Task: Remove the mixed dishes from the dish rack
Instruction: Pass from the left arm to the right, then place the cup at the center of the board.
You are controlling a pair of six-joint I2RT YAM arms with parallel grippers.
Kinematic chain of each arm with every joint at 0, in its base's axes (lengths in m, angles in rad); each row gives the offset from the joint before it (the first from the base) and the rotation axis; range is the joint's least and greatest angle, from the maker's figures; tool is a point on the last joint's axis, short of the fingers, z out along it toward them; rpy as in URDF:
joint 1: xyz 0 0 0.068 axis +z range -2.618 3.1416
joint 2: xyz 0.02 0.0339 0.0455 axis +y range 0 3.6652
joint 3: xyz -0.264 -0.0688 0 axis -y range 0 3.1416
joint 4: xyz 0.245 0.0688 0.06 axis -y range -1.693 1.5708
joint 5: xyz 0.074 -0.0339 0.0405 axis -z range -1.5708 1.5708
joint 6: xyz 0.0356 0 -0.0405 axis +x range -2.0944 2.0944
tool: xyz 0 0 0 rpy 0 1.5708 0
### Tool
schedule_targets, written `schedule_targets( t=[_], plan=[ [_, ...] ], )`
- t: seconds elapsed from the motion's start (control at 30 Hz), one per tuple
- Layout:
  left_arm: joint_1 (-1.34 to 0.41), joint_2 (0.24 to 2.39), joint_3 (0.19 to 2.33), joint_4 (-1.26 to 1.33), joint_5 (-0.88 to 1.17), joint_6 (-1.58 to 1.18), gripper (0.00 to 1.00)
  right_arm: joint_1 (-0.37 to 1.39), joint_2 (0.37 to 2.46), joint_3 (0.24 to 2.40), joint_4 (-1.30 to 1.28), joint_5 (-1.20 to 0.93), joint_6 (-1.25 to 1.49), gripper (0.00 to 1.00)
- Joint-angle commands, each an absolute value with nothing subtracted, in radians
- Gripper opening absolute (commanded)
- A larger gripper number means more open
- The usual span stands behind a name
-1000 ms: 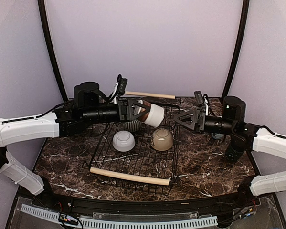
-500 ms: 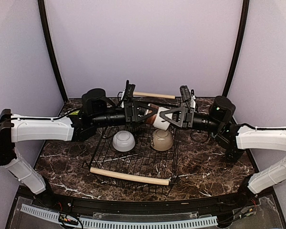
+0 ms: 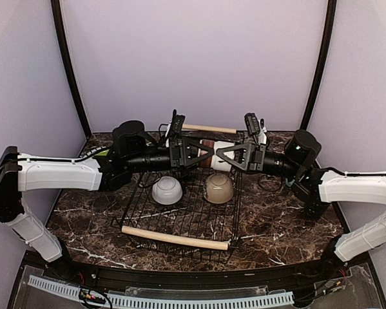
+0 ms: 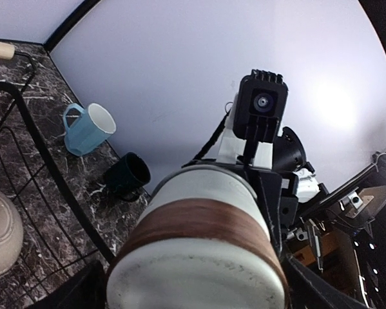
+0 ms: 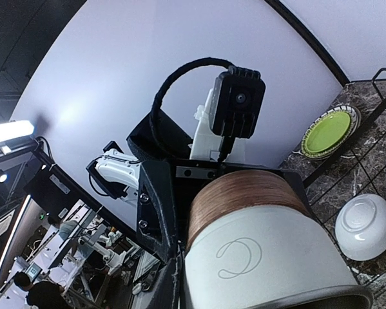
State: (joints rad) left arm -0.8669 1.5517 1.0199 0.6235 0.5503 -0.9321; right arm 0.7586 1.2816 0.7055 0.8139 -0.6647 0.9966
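One dish rack (image 3: 175, 237), three bowls inside: white bowl (image 3: 167, 190) at nine o'clock, beige bowl (image 3: 219, 187) at three, grey ribbed bowl behind them. Outside it, two mugs (light-blue mug (image 4: 89, 129), dark mug (image 4: 128, 175)), one cup (image 4: 202, 238), one green plate (image 5: 326, 133).

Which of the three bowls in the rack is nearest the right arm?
The beige bowl, in the right half of the dish rack; the white bowl sits beside it on the left.
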Motion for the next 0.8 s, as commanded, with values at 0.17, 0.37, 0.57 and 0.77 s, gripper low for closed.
schedule_targets(
  t=[0.17, 0.37, 0.57, 0.77],
  plan=[
    [-0.871, 1.400, 1.026, 0.253, 0.377, -0.703, 0.99, 0.739, 1.150, 0.714, 0.565, -0.553, 0.838, 0.00],
    [-0.870, 1.337, 1.037, 0.125, 0.272, -0.616, 0.99, 0.725, 0.973, 0.833, -0.063, -0.089, 0.587, 0.00],
    [-0.871, 1.336, 1.029, 0.103, 0.254, -0.606, 0.99, 0.720, 0.949, 0.918, -0.431, 0.243, 0.518, 0.00],
    [-0.870, 1.367, 1.052, 0.101, 0.270, -0.609, 0.99, 0.712, 1.008, 0.946, -0.658, 0.402, 0.553, 0.00]
  ],
)
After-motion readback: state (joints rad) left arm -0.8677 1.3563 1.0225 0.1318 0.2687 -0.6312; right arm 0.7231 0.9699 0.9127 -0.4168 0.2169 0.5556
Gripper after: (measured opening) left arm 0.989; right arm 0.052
